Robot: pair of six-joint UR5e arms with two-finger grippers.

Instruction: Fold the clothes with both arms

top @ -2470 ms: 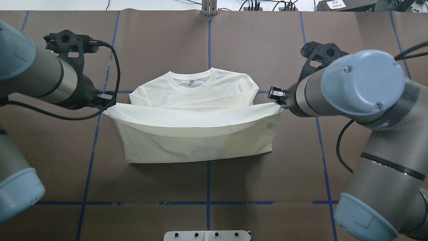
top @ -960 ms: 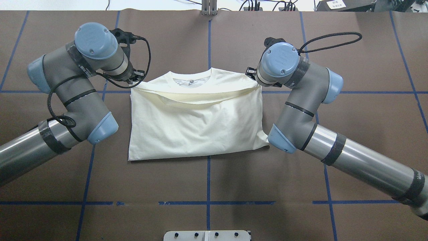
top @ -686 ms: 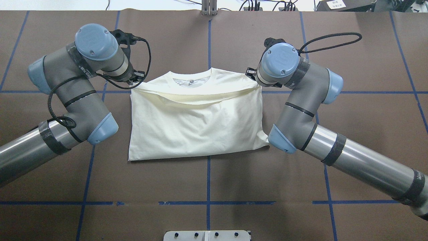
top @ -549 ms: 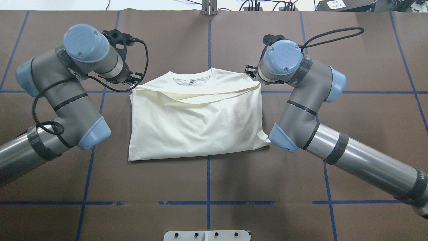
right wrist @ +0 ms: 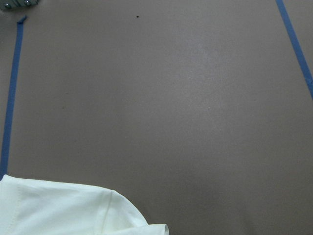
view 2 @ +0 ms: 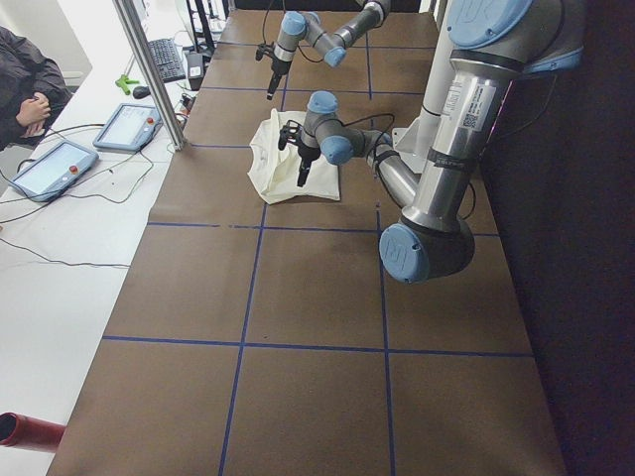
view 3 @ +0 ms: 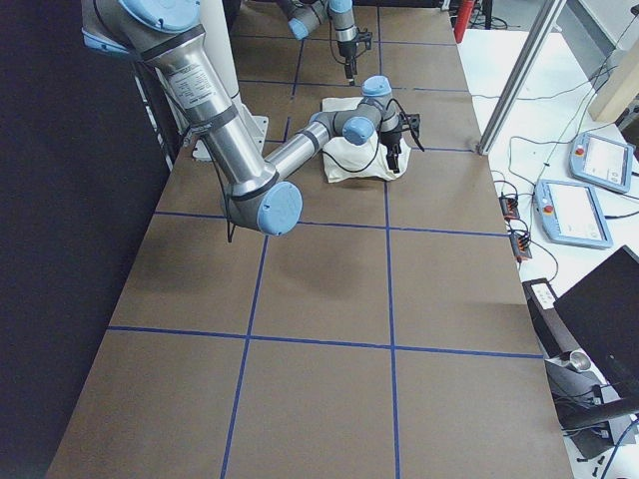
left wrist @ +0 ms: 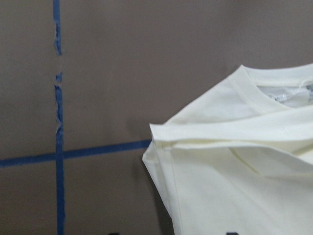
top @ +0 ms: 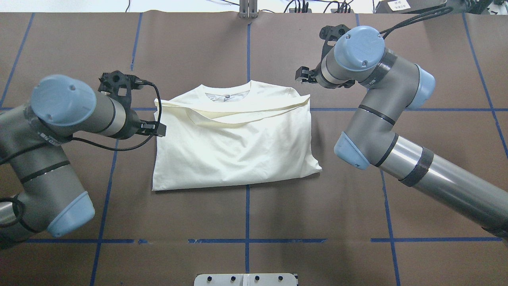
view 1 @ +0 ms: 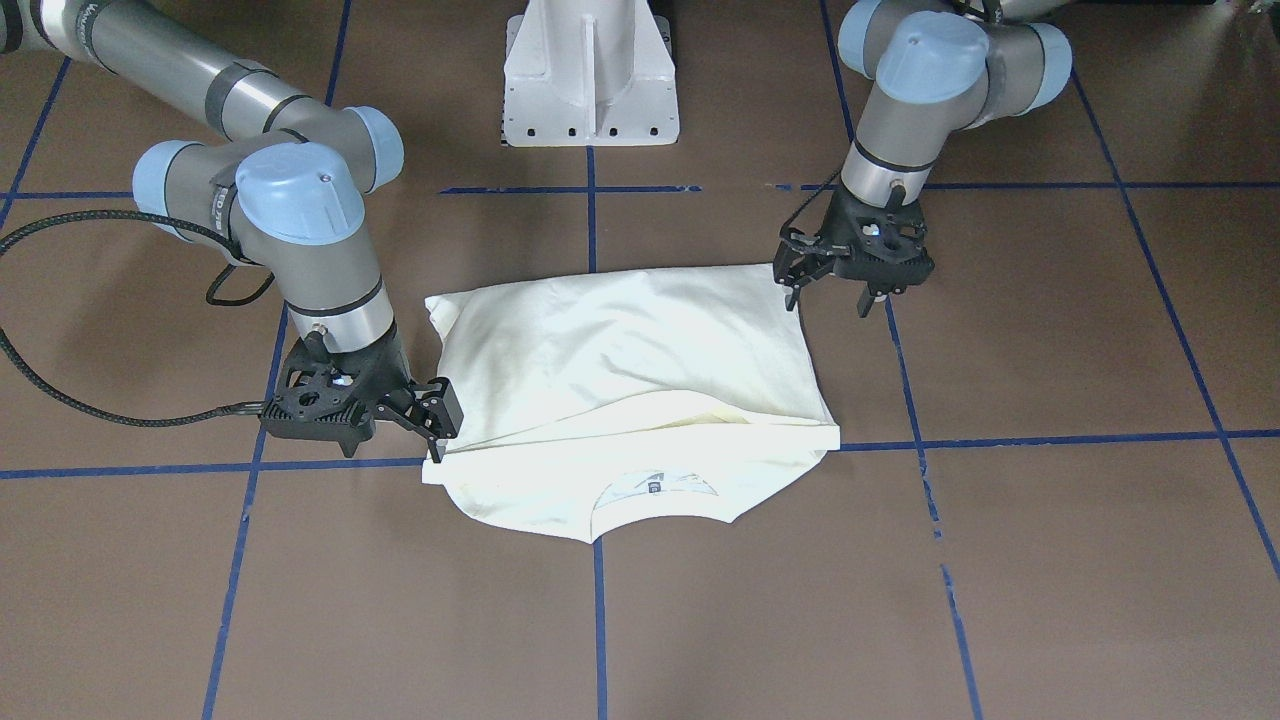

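On the table [top: 198, 47], folded T-shirt [top: 234, 147], left hand [top: 158, 129] beside its edge, right hand [top: 302, 74] off its corner, both splayed, empty

Shirt [top: 234, 147]: cream, folded in half, plain side up, flat mid-table. Collar [top: 227, 95] at the far edge, showing past the folded-over hem.
Left arm [top: 59, 115]: grey, blue caps, elbow bent. Left gripper [top: 160, 129] just beside shirt's left edge, jaws apart, empty.
Right arm [top: 373, 103]: same build. Right gripper [top: 300, 74] near far right corner, jaws apart, empty.
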